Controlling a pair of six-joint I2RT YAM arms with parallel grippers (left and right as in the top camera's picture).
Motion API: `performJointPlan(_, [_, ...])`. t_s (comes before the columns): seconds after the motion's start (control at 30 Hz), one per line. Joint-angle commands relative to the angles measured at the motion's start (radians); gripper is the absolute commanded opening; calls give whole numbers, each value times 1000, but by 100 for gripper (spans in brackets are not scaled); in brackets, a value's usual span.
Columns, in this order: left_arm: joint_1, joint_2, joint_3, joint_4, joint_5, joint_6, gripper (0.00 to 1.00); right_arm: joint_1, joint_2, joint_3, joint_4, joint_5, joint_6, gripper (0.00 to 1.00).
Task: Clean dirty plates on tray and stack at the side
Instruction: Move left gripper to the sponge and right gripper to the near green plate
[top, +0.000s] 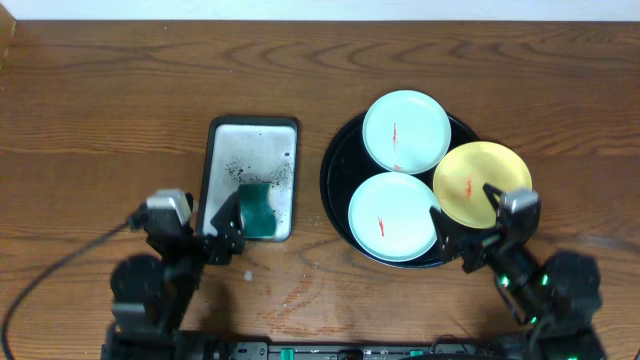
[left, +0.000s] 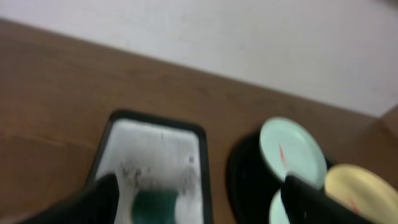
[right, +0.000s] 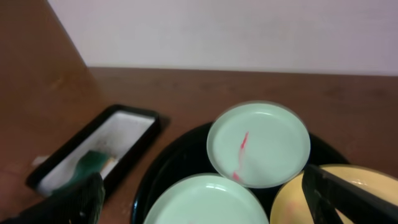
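Note:
The black round tray (top: 336, 190) holds two mint-green plates, one at the back (top: 405, 131) and one at the front (top: 392, 216), and a yellow plate (top: 482, 183) on its right rim. Each plate has a red smear. My right gripper (top: 478, 232) is open and empty, high above the tray between the front green and yellow plates. My left gripper (top: 213, 232) is open and empty high above the near end of the silver tray and the green sponge (top: 259, 209). The right wrist view shows the tray (right: 177, 165) and plates (right: 258, 144).
A rectangular silver tray (top: 230, 150) with dark specks lies left of the black tray and holds the green sponge; it also shows in the left wrist view (left: 155, 155). Brown wood tabletop (top: 100, 110) surrounds both trays.

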Motion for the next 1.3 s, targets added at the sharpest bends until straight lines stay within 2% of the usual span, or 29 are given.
performJointPlan(0.0, [-4, 156, 186, -111, 31, 6, 84, -12, 196, 204, -116, -22, 8, 99])
performJointPlan(0.17, [-4, 379, 464, -379, 30, 6, 84, -12, 494, 516, -409, -35, -8, 99])
performJointPlan(0.33, [-4, 479, 549, -465, 31, 34, 84, -8, 669, 658, -547, -45, -63, 99])
performJointPlan(0.5, [-4, 494, 549, -502, 93, 28, 84, -8, 742, 670, -536, -195, -48, 99])
performJointPlan(0.63, [-5, 502, 542, -514, 124, 28, 84, -8, 766, 669, -526, -217, -48, 99])
performJointPlan(0.67, [-7, 510, 538, -517, 123, 29, 82, -7, 771, 669, -526, -215, -48, 91])
performJointPlan(0.7, [-10, 525, 534, -520, 123, 26, 74, -4, 777, 669, -528, -214, -42, 80])
performJointPlan(0.73, [-16, 543, 531, -525, 122, 15, 71, 3, 784, 669, -534, -208, -28, 78])
performJointPlan(0.9, [-84, 731, 520, -593, -92, -85, 70, 79, 819, 669, -578, -35, 58, 79])
performJointPlan(1.0, [-113, 842, 520, -583, -95, -85, 69, 96, 821, 669, -594, 3, 74, 77])
performJointPlan(1.1, [-123, 958, 520, -579, -94, -113, 70, 97, 828, 669, -655, 133, 131, 76])
performJointPlan(1.27, [-123, 1004, 520, -572, -89, -115, 69, 95, 894, 668, -747, 171, 143, 74])
